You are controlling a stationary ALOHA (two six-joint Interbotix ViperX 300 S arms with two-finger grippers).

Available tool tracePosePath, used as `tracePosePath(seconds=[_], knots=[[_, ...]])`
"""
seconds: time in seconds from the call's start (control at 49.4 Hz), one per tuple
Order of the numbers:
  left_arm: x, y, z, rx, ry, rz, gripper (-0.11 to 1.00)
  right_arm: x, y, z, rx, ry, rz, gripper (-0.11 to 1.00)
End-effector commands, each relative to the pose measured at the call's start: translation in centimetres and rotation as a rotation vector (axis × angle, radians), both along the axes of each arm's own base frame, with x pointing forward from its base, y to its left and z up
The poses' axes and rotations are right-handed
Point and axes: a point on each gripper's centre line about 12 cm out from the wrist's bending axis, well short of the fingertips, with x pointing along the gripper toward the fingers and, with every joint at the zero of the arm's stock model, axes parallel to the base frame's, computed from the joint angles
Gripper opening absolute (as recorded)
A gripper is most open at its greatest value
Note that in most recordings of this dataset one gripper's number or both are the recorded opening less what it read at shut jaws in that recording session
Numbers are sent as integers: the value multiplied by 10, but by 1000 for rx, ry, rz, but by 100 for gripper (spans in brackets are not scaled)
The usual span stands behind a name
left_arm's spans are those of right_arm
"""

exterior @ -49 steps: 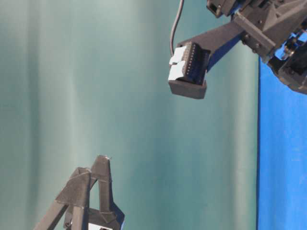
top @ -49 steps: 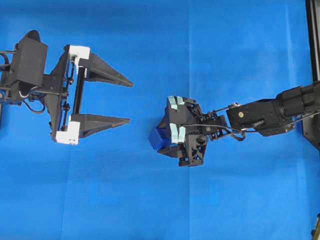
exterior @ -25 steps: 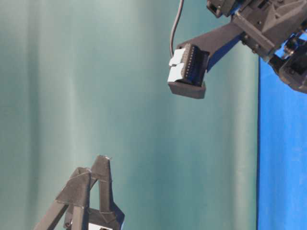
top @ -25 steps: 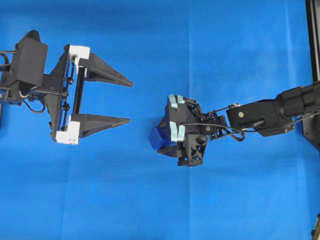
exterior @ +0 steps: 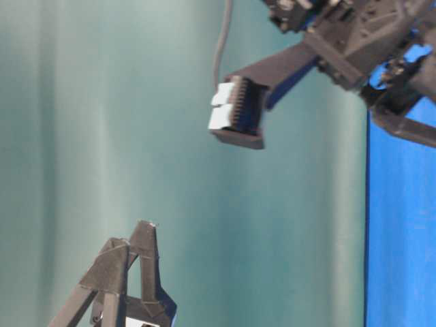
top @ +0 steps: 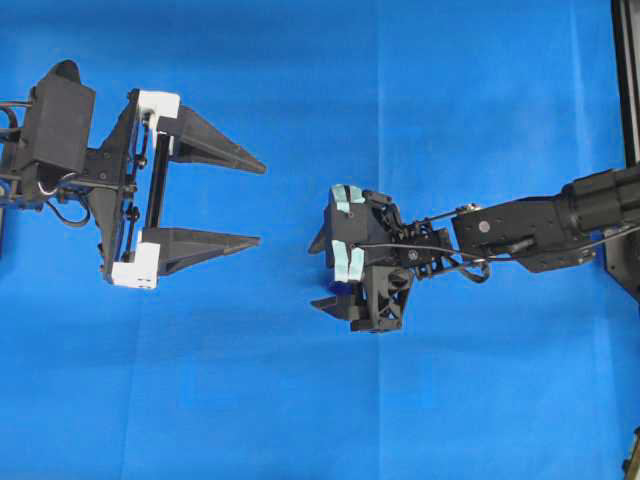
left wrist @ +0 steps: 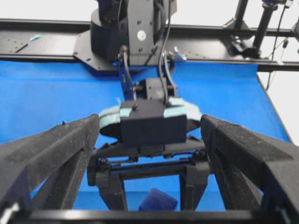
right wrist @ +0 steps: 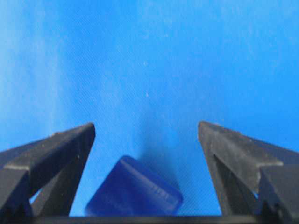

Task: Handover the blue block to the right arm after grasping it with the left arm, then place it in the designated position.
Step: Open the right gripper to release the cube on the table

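Across a surface (top: 300,400) draped in blue cloth, two black robot arms are seen facing one another. At left, the left arm (top: 60,130) is held level, its tool (top: 258,203) spread wide and gripping nothing. At right, the right tool (top: 322,270) is pointed down with both fingers parted. Between those fingers, touching neither, the blue block (right wrist: 133,196) is seen resting on the cloth.

Bright blue cloth (top: 300,400) over the table, pale teal backdrop (exterior: 102,136) behind, black frame rails (left wrist: 46,42) at the edge
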Motion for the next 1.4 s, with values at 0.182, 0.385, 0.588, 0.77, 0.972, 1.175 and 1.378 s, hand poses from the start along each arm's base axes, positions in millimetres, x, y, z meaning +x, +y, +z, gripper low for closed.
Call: tracePosePath(seconds=[0.182, 0.385, 0.588, 0.77, 0.972, 1.175, 1.378], knots=[[-1, 1, 11, 2, -34, 2, 93, -1, 3, 73, -22, -83, 1, 95], [-1, 1, 12, 0, -37, 2, 93, -19, -1, 126, -56, -124, -8, 95], [-1, 1, 12, 0, -37, 2, 93, -41, -8, 169, -79, -174, -23, 95], [-1, 1, 12, -3, -37, 2, 93, -63, -13, 197, -92, -216, -38, 95], [-1, 1, 12, -4, -37, 3, 93, -80, -16, 209, -106, -244, -40, 95], [-1, 1, 12, -3, -38, 2, 93, -81, -16, 209, -111, -248, -38, 95], [-2, 2, 12, -4, -37, 4, 93, -83, -17, 214, -106, -289, -33, 95]])
